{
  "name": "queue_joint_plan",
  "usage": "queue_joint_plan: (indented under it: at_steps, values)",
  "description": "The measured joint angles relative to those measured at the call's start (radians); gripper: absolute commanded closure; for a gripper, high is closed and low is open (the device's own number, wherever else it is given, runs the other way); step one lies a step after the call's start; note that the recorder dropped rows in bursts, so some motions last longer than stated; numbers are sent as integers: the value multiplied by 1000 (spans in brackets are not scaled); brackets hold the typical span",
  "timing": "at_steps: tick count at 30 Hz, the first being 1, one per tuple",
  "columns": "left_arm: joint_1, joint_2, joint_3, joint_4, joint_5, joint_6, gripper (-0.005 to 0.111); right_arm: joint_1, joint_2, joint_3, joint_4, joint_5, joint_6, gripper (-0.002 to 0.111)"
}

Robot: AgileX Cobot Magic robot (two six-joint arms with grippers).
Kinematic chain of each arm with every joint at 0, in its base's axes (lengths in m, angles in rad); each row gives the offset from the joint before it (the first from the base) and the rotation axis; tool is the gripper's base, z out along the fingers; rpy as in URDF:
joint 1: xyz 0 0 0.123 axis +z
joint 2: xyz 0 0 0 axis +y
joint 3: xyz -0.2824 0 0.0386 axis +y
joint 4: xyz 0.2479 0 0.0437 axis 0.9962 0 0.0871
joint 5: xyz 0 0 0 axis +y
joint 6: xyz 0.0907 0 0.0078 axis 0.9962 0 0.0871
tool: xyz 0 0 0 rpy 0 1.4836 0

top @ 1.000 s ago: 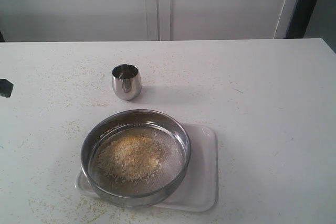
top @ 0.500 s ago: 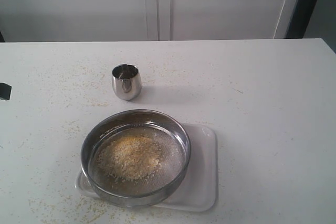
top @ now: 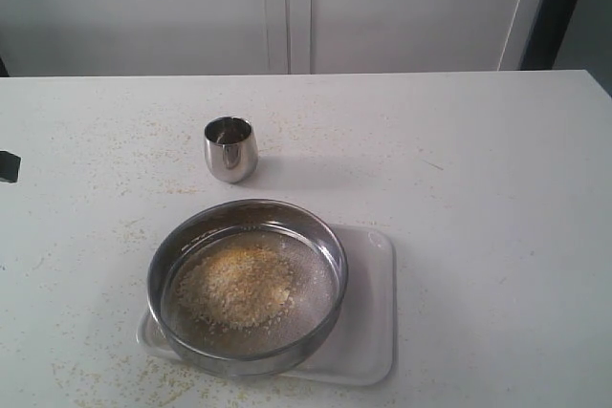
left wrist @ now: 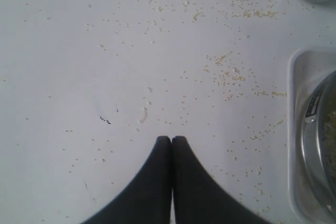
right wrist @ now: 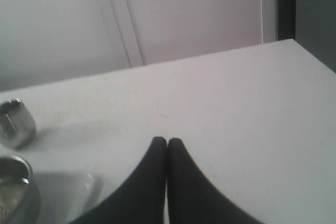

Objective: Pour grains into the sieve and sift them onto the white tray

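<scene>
**Layout.** The wide, shallow round steel sieve (top: 239, 362) sits at lower centre-left of the exterior view. It rests on the flat white rectangular tray (top: 371, 322), whose right part shows past the ring. A mound of fine yellow-beige grains (top: 234, 286) lies on the mesh, towards its left half. The small shiny steel cup (top: 230, 148) stands upright on the white table (top: 478, 188), above the sieve in the frame and apart from it. Loose granules (left wrist: 226, 74) are scattered over the table around the tray.

**Change.** Over the last second I register one movement only in the exterior view. A small dark part at the left edge of the exterior view (top: 8, 166), which I take to belong to the left arm, has dropped slightly in the frame and then held. Sieve, tray, cup and mound have not shifted.

**Jaws.** The left jaws are fully closed, tips pressed together, holding nothing, over table near the tray's corner. The right jaws are likewise closed and empty, well apart from the sieve.

**Assessment.** I judge the pour complete, since the cup is set down. Both arms stand clear while a mound remains on the mesh. Either sifting is still to do or this is coarse remainder. The tray surface under the sieve is hidden, so I cannot confirm which.
</scene>
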Motion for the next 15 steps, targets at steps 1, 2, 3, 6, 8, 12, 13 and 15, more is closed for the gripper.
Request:
queue_joint_plan:
  at_steps: [1, 2, 3, 6, 8, 12, 13, 15]
  values:
    - [0, 0, 0, 0, 0, 0, 107, 0, 0, 0, 5, -23, 13, 108]
    - [0, 0, 0, 0, 0, 0, 107, 0, 0, 0, 7, -53, 28, 108]
    - [0, 0, 0, 0, -2, 0, 107, 0, 0, 0, 9, -83, 46, 108]
    - [0, 0, 0, 0, -14, 0, 107, 0, 0, 0, 11, -173, 135, 108]
    - [0, 0, 0, 0, -14, 0, 107, 0, 0, 0, 13, -219, 215, 108]
    - [0, 0, 0, 0, -14, 0, 107, 0, 0, 0, 15, -286, 323, 108]
    - [0, 0, 0, 0, -14, 0, 107, 0, 0, 0, 15, -307, 333, 108]
    - [0, 0, 0, 0, -14, 0, 107, 0, 0, 0, 15, -378, 343, 108]
